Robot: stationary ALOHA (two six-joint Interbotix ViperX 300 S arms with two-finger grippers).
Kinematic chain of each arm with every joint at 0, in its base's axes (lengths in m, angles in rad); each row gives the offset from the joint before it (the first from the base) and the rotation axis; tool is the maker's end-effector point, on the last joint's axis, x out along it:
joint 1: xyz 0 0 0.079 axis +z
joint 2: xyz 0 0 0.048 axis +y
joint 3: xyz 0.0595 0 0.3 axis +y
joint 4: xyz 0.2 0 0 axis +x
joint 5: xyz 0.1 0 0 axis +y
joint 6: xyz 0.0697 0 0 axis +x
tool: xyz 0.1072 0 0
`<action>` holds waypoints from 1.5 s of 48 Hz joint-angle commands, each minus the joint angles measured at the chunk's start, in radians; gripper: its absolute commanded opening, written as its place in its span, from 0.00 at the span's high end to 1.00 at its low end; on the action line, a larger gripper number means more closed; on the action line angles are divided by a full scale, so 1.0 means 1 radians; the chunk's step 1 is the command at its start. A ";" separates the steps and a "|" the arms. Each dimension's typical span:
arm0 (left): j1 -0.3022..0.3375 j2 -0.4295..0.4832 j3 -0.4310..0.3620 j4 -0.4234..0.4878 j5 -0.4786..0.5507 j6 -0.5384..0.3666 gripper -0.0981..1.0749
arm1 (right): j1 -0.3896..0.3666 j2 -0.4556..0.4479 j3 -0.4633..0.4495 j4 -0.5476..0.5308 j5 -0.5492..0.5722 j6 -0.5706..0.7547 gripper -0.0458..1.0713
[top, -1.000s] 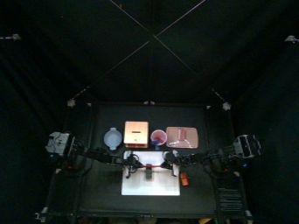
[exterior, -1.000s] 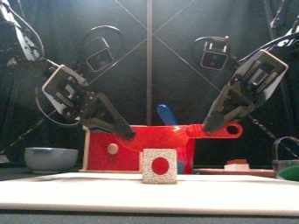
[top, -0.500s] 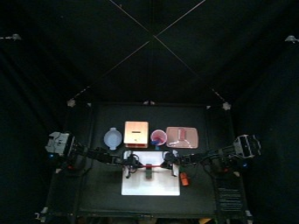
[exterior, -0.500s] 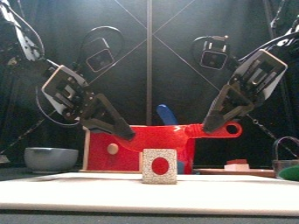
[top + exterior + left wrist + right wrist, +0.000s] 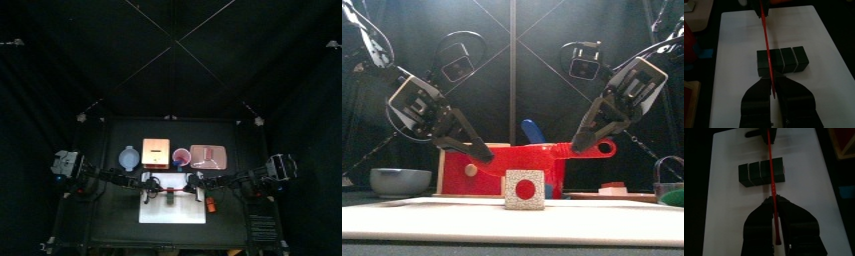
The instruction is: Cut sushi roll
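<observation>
From above, the white cutting board [image 5: 174, 205] is seen at the table's front, with both arms meeting over it. Behind it lie a small bowl [image 5: 128, 156], a wooden drawer box, a pink cup and a pinkish tray. The roll itself is just a small dark shape in the middle of the board here.

In the front view, the sushi roll [image 5: 524, 190] stands end-on on the board, its red filling facing the camera. A red cleaver [image 5: 516, 165] is held just behind and above it, blade broadside, gripped at one end by the left gripper [image 5: 477, 150] and at the handle end by the right gripper [image 5: 584, 146]. Both are clamped on the cleaver.

In the left wrist view, the jaws are closed on the blade's thin red edge [image 5: 766, 50], which runs across the dark roll [image 5: 781, 60] near one end. The roll already shows two seams, so some slices appear to have been made.

In the right wrist view, the same edge [image 5: 769, 163] is seen crossing the roll [image 5: 761, 172], the jaws pinched on it.

The cutting step is judged to be in hand. Next, the blade would need to be lowered level and pressed straight down through the roll, with both arms kept matched.
</observation>
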State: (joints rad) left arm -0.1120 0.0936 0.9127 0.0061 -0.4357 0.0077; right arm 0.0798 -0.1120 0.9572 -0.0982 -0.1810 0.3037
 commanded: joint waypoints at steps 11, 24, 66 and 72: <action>-0.005 0.071 0.005 0.003 0.008 0.003 0.55 | 0.000 0.066 0.000 0.006 0.025 0.003 0.60; 0.040 0.061 0.011 0.014 0.021 0.003 0.55 | -0.028 0.052 0.002 -0.021 0.064 -0.005 0.60; -0.086 -0.021 -0.006 -0.083 0.087 -0.003 0.55 | 0.080 -0.103 0.003 -0.002 0.172 0.003 0.60; -0.092 -0.014 -0.008 -0.081 0.087 -0.003 0.55 | 0.087 -0.095 0.002 0.008 0.170 0.005 0.60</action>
State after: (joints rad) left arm -0.1810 0.0782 0.8836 -0.0782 -0.3605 0.0061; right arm 0.1549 -0.1994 0.9449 -0.0982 -0.0322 0.3068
